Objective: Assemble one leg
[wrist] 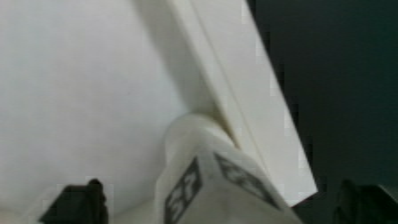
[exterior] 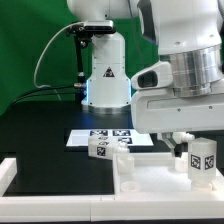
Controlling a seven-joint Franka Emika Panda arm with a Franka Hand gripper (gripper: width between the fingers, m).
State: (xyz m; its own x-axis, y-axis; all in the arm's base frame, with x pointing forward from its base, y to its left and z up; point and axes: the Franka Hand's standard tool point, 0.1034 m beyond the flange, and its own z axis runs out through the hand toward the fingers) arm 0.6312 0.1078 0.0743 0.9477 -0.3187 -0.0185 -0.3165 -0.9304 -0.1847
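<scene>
Here, gripper (wrist: 222,204) spread wide astride the leg (wrist: 199,168), fingers (wrist: 80,203) clear of it, above the white tray (wrist: 89,90).

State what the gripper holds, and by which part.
Nothing held, it seems: the gripper is open, its dark fingers clear of the small white tagged plastic leg between them.

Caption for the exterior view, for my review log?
Claw poised above the white rimmed tray, an upright tagged leg beside it.
</scene>
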